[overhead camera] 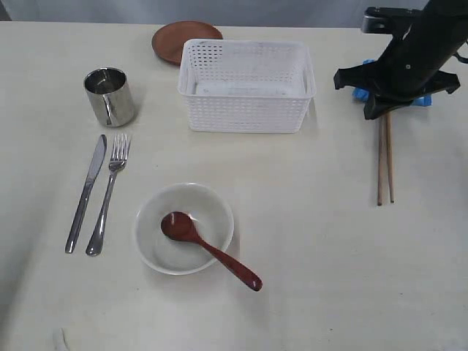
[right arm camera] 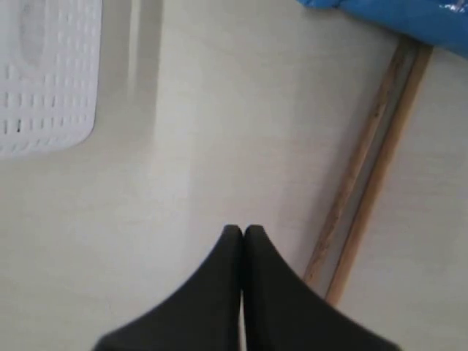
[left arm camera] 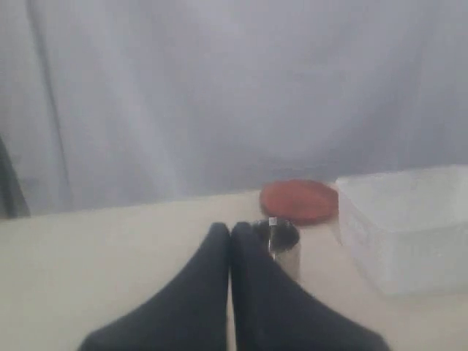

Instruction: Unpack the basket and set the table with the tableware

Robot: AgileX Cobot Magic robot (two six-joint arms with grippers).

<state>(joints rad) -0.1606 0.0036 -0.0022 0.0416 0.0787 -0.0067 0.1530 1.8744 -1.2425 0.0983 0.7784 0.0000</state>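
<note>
Cream table (overhead camera: 307, 219), chopsticks (overhead camera: 381, 164) half hidden under right arm (overhead camera: 413, 51).

a: where does the exterior view look from?
b: from high above the counter (overhead camera: 329, 278), steeply down, wide enough for the whole spread.
a: and the left wrist view?
b: low and almost level, facing past its pincer (left arm camera: 230, 234) toward the cup (left arm camera: 287, 252), plate (left arm camera: 300, 201) and basket (left arm camera: 409, 227).
a: the right one?
b: close, straight down over the chopsticks (right arm camera: 382, 170). all three views share the basket.
</note>
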